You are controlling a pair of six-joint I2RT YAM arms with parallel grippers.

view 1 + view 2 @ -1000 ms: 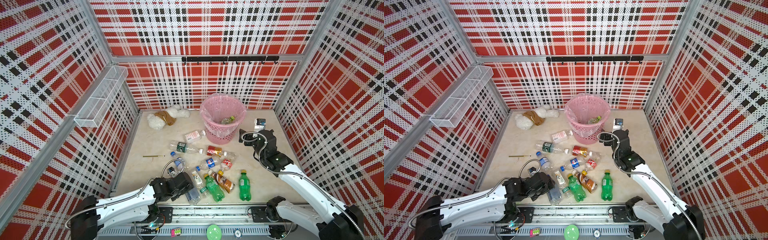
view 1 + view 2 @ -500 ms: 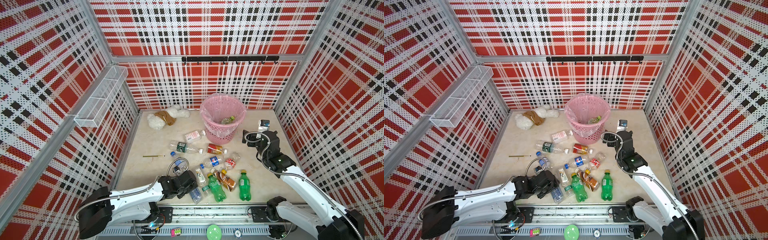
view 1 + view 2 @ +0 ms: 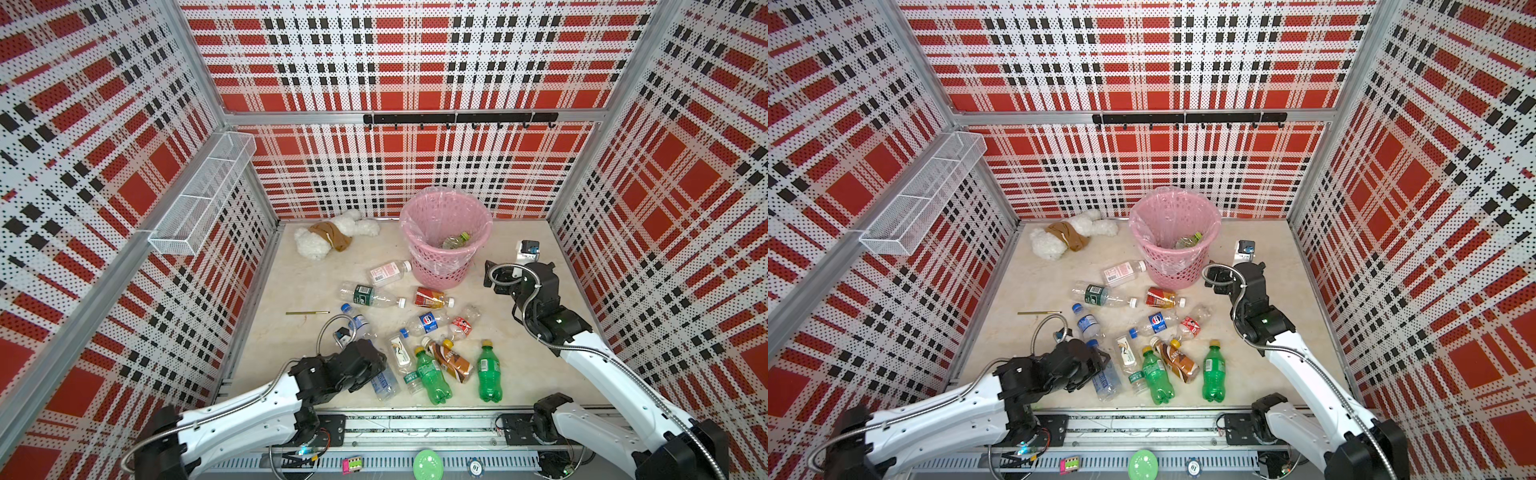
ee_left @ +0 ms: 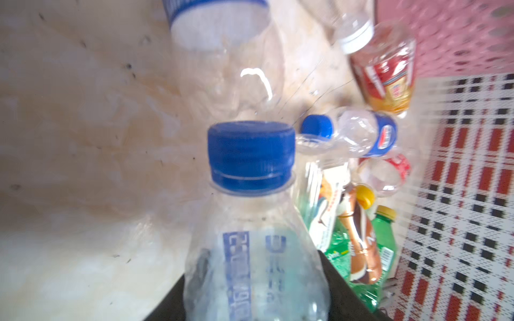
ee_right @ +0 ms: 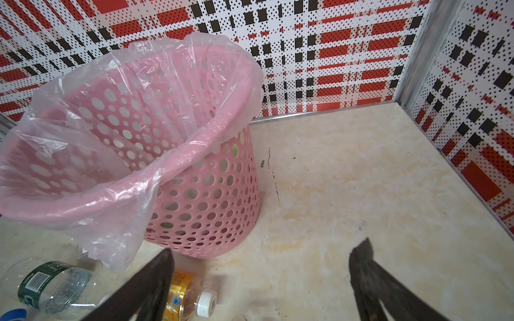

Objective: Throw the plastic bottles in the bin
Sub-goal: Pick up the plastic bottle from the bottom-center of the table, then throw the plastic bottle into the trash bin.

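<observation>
Pinching a clear bottle with a blue cap (image 4: 250, 250), the left jaws press their dark pads (image 4: 347, 300) against both flanks of its body, and the cap points out past the tips (the blue-printed label sits right between them). In both top views this bottle lies low on the desk (image 3: 316, 282), at the near end of the scatter.

Just beyond the cap lies a second clear bottle with a blue band (image 4: 222, 55). Off to one side of the tips are a small Pepsi bottle (image 4: 358, 133), a brown bottle with a yellow cap (image 4: 361, 236) and a green bottle (image 4: 386, 244), bunched close together.

The right jaws are spread wide with only bare desk between the two fingers (image 5: 150, 286). A bottle with a red and yellow label (image 5: 180, 289) lies just beside one finger, partly hidden behind it, and a clear bottle with a dark green label (image 5: 52, 283) lies farther out on that side.

The bin (image 5: 194, 194) stands upright ahead of the right jaws and off to that same side, apart from them. It is well apart from the left jaws, beyond the loose bottles. One clear bottle with a green cap (image 3: 455, 241) lies inside the bin.
</observation>
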